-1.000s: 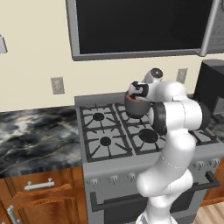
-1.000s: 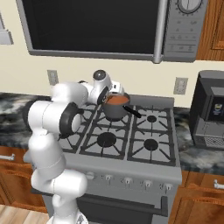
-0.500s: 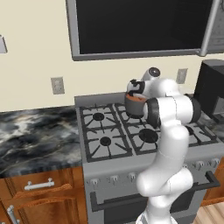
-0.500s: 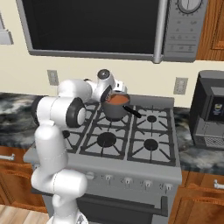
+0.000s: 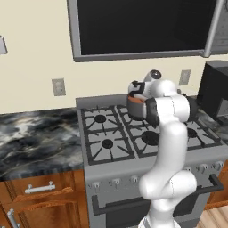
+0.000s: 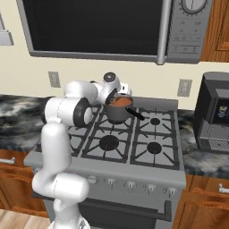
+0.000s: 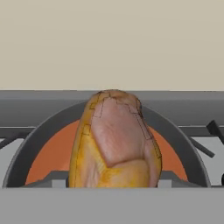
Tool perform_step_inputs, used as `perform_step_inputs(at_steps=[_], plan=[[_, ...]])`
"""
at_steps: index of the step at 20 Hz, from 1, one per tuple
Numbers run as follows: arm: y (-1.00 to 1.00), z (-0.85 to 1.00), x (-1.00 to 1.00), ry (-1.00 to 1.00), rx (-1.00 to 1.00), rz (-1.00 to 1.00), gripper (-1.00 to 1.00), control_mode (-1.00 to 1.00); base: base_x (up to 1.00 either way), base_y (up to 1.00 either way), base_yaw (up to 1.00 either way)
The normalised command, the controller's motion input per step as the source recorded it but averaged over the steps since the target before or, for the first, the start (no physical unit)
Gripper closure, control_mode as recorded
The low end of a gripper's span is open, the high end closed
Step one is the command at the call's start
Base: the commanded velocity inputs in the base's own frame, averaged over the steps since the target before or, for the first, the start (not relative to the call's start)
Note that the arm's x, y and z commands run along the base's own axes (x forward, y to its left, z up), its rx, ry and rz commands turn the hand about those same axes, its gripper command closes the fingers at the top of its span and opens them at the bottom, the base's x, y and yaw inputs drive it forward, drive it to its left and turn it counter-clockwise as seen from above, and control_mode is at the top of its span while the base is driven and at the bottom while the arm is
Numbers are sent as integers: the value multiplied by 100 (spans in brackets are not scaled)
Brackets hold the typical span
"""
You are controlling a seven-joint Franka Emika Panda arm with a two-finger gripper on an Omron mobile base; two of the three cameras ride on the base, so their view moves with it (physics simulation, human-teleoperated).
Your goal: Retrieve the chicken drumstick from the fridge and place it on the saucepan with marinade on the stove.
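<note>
Cream wall backs the stove (image 6: 134, 154), where the pincer (image 6: 120, 91) grips the chicken drumstick (image 7: 114, 142) above the saucepan (image 6: 117, 109).

In the hand view the chicken drumstick (image 7: 114, 140) covers the middle of the saucepan (image 7: 26, 144) and much of the marinade (image 7: 54, 151); its lower end is cut off, and the fingers cannot be made out there, so how they stand on it cannot be told. The saucepan's near rim is also out of sight. In the left base view the arm's white links hide the right half of the saucepan (image 5: 135, 107) and the stove's (image 5: 107, 144) back right burner. In the right base view the hand hides the saucepan's (image 6: 117, 112) left rim, and the drumstick is too small to tell apart. The dark appliance (image 6: 215, 112) on the counter (image 6: 18, 120) is cut by the right edge.
</note>
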Motion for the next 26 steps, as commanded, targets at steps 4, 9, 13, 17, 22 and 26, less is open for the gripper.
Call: perform_step_inputs(at_steps=[4,9,13,17,22,26], plan=[[0,-18,38,0,0,0,100,-100,0,0,0],[0,-18,23,0,0,0,100,-100,0,0,0],[-1,-18,15,0,0,0,100,-100,0,0,0],[-2,-19,14,0,0,0,100,-100,0,0,0],[0,-19,23,0,0,0,100,-100,0,0,0],[0,-12,18,0,0,0,100,-100,0,0,0]])
